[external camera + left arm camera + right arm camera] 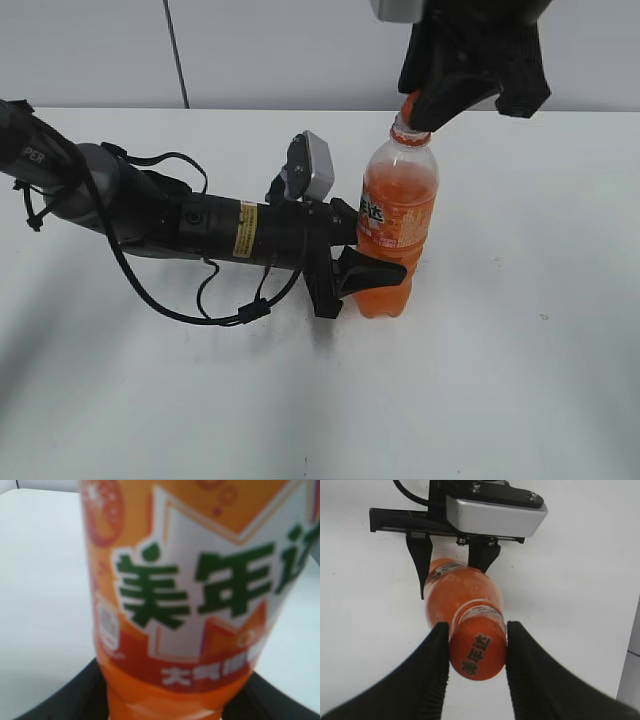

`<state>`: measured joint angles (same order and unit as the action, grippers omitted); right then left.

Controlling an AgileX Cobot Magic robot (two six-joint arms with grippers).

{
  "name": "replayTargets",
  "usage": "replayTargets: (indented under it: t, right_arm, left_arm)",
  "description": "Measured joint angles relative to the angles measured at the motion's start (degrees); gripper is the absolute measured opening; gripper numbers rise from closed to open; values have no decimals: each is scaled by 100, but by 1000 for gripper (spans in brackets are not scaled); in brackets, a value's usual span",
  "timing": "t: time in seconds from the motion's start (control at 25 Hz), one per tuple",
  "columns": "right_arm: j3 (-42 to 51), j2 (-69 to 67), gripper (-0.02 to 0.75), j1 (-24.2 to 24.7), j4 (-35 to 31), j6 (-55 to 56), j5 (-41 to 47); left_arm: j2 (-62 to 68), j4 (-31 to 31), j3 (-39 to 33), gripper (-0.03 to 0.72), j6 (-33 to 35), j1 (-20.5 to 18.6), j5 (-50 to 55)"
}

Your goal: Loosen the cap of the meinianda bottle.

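The meinianda bottle (395, 190) stands upright on the white table, full of orange drink. My left gripper (362, 268) is shut on its lower body from the left. In the left wrist view the label (200, 580) fills the frame and the jaws (165, 700) show dark at both sides. My right gripper (425, 108) comes down from above and is shut on the orange cap (477, 652). In the right wrist view both fingers (476, 652) press the cap's sides. In the exterior view only a sliver of the cap (408, 105) shows.
The white table (520, 350) stretches all round the bottle. The left arm (200, 225) lies low across the table's left half with a looping black cable (215, 300). A pale wall (280, 50) runs behind.
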<state>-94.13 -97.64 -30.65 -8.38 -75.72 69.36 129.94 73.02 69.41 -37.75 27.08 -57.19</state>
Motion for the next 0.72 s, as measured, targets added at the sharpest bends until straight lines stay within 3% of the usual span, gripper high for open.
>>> replayTargets:
  t: [0.28,0.48,0.72]
  right_arm:
    - [0,124,265,0,85,532,4]
    - [0,378,265,164,726,3241,18]
    - [6,385,265,1069,934,5592,18]
  left_arm:
    - [0,17,0,373,0,0,0]
    - [0,30,0,373,0,0,0]
    - [0,37,0,373,0,0,-13]
